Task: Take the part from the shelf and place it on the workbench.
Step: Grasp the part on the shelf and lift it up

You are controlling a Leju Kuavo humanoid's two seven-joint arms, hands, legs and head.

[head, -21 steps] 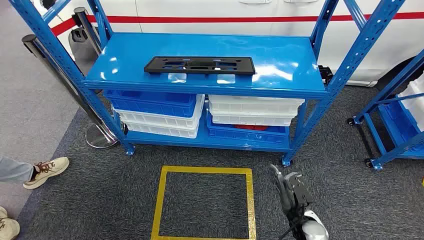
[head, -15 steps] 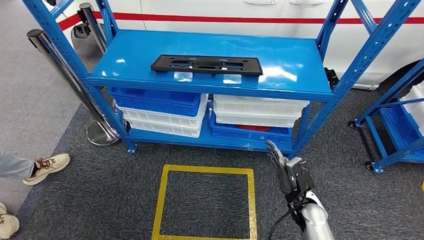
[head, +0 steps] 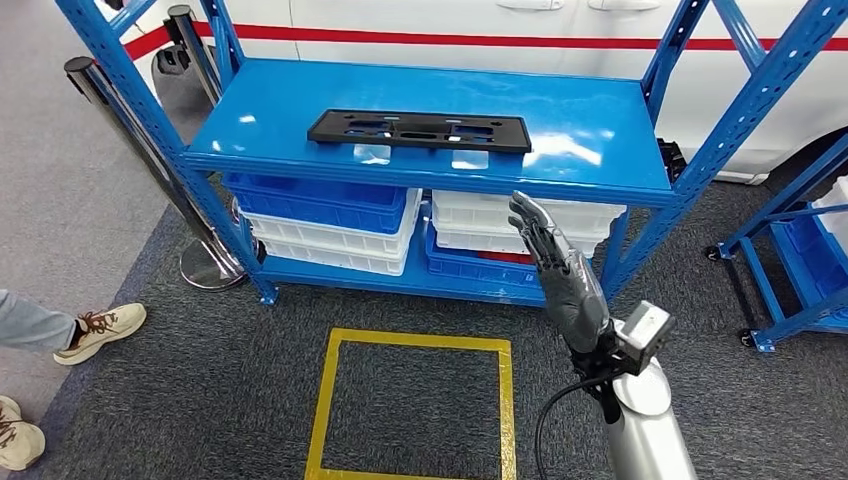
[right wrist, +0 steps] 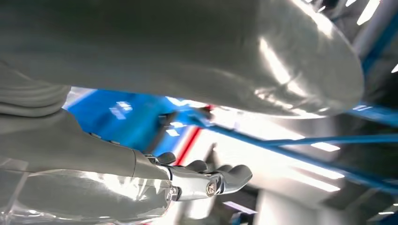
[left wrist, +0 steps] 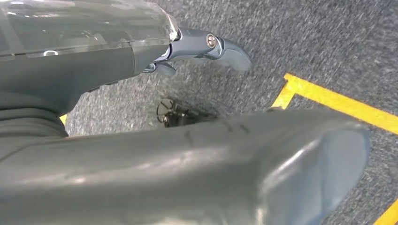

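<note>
A long flat black part [head: 420, 131] with several cut-outs lies on the top board of the blue shelf [head: 300, 110], near its front edge. My right hand [head: 556, 270] is raised in front of the shelf, below and right of the part, fingers stretched out and apart, holding nothing. The right wrist view shows the same hand [right wrist: 206, 180] empty against the blue shelf. My left hand [left wrist: 206, 49] hangs low over the dark carpet, its fingers loosely extended with nothing in them.
Blue and white bins [head: 330, 225] are stacked on the lower shelf. A yellow taped square [head: 412, 405] marks the carpet before the shelf. A metal post [head: 130, 130] stands at the left, a person's shoes [head: 95, 330] at far left, and a second blue rack [head: 800, 270] at right.
My right arm has risen from low near the floor up to the level of the lower bins, with the fingers spreading. The camera has shifted slightly.
</note>
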